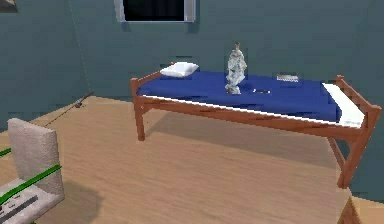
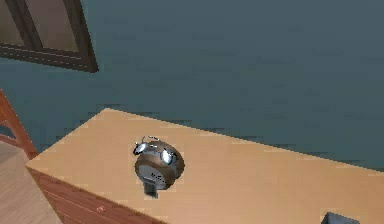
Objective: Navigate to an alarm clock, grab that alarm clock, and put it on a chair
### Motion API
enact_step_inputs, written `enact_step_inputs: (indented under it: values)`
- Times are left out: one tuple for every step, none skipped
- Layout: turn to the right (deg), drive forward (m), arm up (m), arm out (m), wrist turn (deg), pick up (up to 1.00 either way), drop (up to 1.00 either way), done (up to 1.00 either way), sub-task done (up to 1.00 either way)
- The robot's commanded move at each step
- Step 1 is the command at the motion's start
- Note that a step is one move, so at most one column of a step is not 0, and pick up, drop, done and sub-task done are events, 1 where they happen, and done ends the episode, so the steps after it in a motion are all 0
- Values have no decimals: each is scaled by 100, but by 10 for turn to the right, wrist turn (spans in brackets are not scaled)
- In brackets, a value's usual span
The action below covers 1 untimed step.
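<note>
Though I cannot tell how the hand is set, the alarm clock [image 2: 158,163] stands on the wooden counter [image 2: 262,185] near its nearer edge, left of middle in the arm side view, so reaching likely needs realigning.

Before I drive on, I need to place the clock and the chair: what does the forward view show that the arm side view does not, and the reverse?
Forward view: a bed with a blue cover, a white pillow and a pale statue on it, and a light chair at the lower left. Arm side view: a round alarm clock on a wooden cabinet top. Both: the teal wall, wood floor, and a window high up, perhaps not the same one.
</note>
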Motion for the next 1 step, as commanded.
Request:
enact_step_inputs:
  values:
    - [0, 0, 50, 0, 0, 0, 0, 0, 0]
